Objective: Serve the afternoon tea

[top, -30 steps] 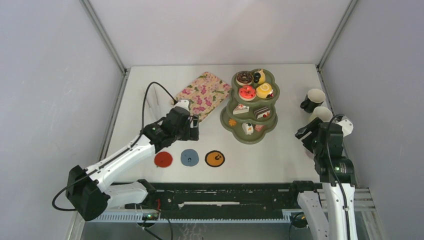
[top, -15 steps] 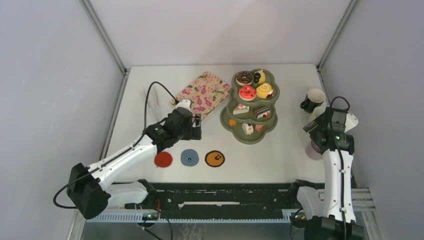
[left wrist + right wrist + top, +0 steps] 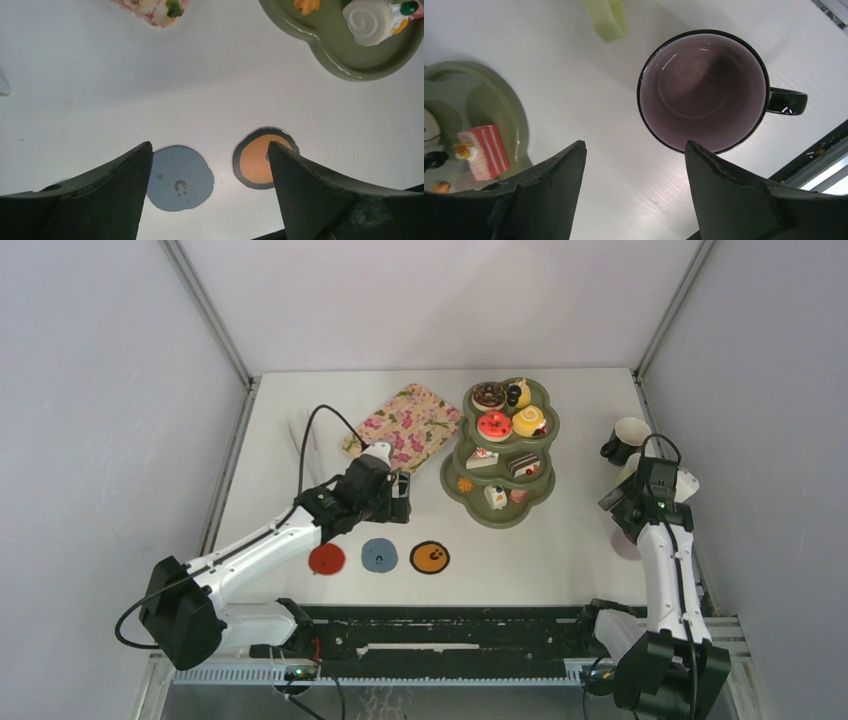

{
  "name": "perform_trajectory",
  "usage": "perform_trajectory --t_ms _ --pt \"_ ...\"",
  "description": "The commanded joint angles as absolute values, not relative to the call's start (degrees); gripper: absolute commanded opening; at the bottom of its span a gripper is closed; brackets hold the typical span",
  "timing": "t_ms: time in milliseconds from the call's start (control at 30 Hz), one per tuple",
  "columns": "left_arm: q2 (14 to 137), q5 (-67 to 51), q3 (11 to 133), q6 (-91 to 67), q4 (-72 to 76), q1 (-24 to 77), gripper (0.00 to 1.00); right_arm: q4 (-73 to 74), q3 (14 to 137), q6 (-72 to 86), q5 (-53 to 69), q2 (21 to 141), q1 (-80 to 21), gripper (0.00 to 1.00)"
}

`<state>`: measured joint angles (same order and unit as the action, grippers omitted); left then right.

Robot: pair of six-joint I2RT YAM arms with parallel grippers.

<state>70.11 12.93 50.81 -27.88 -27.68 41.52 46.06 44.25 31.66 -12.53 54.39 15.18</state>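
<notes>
The olive-green three-tier stand (image 3: pixel 452 483) carries toy donuts, cupcakes and cake slices; its lowest tier shows in the left wrist view (image 3: pixel 345 55) with a white swirl cupcake (image 3: pixel 372 20). My left gripper (image 3: pixel 400 497) is open and empty, left of the stand, above the coasters (image 3: pixel 210 147). My right gripper (image 3: pixel 615 508) is open and empty (image 3: pixel 635 145), just above a black mug with a pale purple lining (image 3: pixel 704 92) that stands upright beside it. Two more mugs (image 3: pixel 628 437) (image 3: pixel 634 468) stand behind it. A red-striped cake slice (image 3: pixel 483 151) lies on the stand's lowest tier.
The pink floral tray (image 3: pixel 405 425) lies left of the stand. Red (image 3: pixel 326 559), blue (image 3: pixel 379 555) and orange (image 3: pixel 430 557) coasters lie in a row near the front. The enclosure's right wall is close to the mugs.
My right arm has come down and turned, bringing its gripper over the purple-lined mug. My left gripper has drifted slightly right toward the stand.
</notes>
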Motion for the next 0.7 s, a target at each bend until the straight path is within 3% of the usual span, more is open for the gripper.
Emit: perform_trajectory --t_ms 0,67,267,433,667 --pt "67.54 10.82 48.52 -27.01 -25.68 41.75 0.89 40.25 43.12 29.01 -11.78 57.22 15.73 0.78" --pt "66.83 10.06 48.01 -27.14 -25.49 41.75 0.89 39.45 42.41 29.54 -11.47 58.53 15.73 0.72" --pt "65.77 10.88 47.91 -27.07 -25.59 41.75 0.89 38.79 40.86 30.53 -9.73 59.46 15.82 0.29" --pt "66.25 11.14 48.02 -27.07 -25.95 41.75 0.89 39.64 40.80 31.14 -8.73 58.09 15.86 0.00" --pt "67.04 12.08 52.84 -25.16 -29.37 41.75 0.89 47.14 41.36 39.43 -0.13 52.04 15.27 0.00"
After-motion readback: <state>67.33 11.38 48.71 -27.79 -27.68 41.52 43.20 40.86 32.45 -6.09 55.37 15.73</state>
